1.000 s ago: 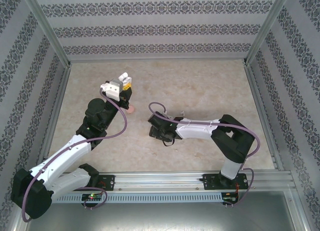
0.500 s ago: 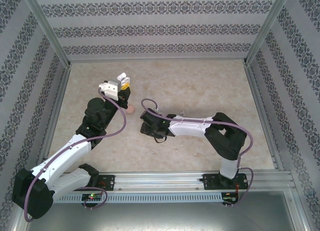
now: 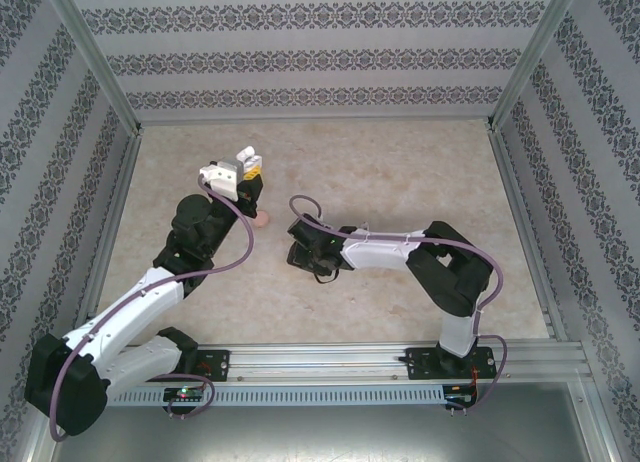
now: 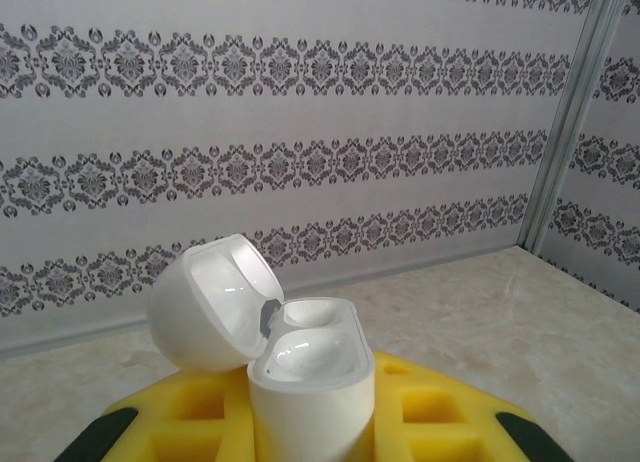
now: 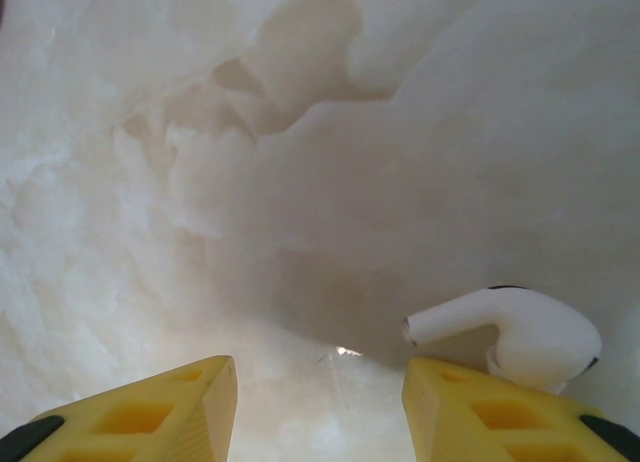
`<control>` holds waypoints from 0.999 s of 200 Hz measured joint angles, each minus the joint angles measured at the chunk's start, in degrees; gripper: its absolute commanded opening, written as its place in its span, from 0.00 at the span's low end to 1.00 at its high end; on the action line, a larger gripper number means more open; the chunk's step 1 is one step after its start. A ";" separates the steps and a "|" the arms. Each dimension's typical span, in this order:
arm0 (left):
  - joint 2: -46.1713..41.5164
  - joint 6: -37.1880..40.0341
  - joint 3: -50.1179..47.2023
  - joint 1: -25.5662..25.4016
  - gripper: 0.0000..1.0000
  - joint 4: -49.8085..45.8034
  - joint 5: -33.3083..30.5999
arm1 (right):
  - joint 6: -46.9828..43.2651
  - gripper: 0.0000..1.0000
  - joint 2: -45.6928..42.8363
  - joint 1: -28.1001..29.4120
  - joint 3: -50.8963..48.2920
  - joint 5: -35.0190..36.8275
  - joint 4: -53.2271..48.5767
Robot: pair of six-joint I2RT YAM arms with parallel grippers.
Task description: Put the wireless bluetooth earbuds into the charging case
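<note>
Hovering spread beside a tiny white stemmed earbud [image 5: 520, 334], the right gripper [image 5: 320, 402] likely needs to shift and straddle it; the left gripper [image 4: 310, 427] pinches the open white plastic case [image 4: 305, 367].

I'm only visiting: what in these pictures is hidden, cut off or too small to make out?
- In the right wrist view, the earbud is partly behind a yellow finger; whether they touch is unclear.
- In the left wrist view, the case has its base cut off by the bottom edge.
- In the top view, a pinkish speck by the left arm is too small to name.
</note>
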 measured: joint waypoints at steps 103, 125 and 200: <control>1.42 -0.39 0.00 0.00 0.00 0.13 0.20 | -1.64 0.49 -7.10 -4.09 -6.73 0.90 -1.11; 1.64 -0.39 0.00 0.00 0.00 0.28 0.22 | -1.62 0.49 -11.15 -5.05 -9.29 1.18 -1.57; 1.88 -1.36 0.00 0.00 0.00 1.31 0.46 | -2.03 0.49 -18.64 -8.33 -12.46 2.43 -1.95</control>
